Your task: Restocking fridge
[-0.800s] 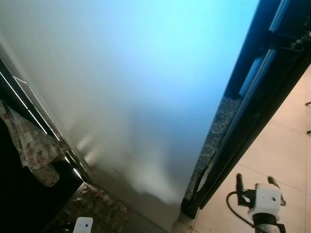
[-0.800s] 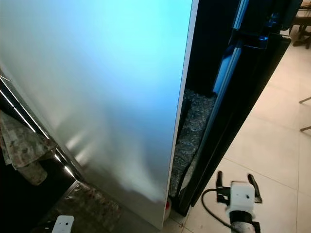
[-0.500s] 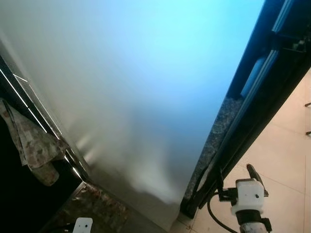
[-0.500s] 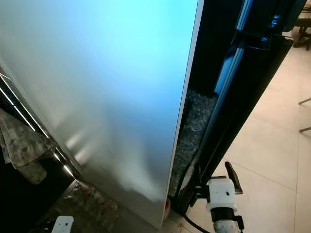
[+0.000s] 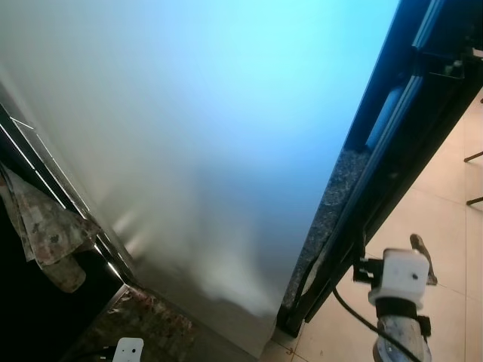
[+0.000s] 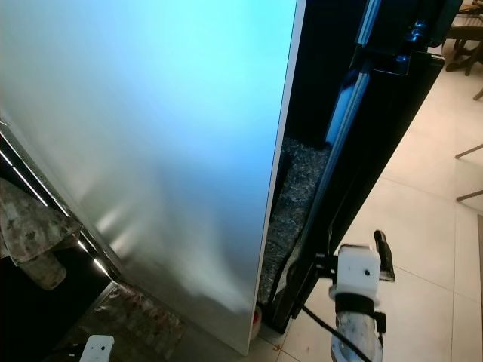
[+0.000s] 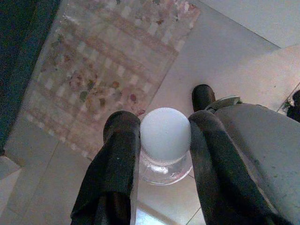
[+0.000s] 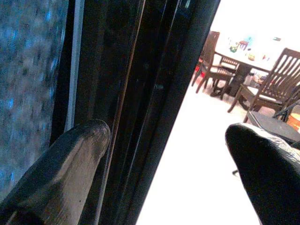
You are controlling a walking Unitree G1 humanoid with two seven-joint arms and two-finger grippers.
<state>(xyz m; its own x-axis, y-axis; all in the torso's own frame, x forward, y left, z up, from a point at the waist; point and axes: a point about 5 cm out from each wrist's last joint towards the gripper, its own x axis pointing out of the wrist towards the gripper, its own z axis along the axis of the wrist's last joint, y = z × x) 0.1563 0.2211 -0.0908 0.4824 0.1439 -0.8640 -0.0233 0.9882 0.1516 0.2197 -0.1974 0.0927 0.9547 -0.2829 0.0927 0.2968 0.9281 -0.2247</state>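
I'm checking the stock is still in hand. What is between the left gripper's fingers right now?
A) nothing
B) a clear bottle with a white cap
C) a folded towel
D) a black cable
B: in the left wrist view the left gripper has its two black fingers closed against the clear bottle with a white cap.

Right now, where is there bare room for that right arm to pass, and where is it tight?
Free: the pale tiled floor right of the black door, where the right gripper hangs with jaws open. Tight: the dark gap between the silver panel and that door. The left gripper is busy, holding a white-capped bottle.
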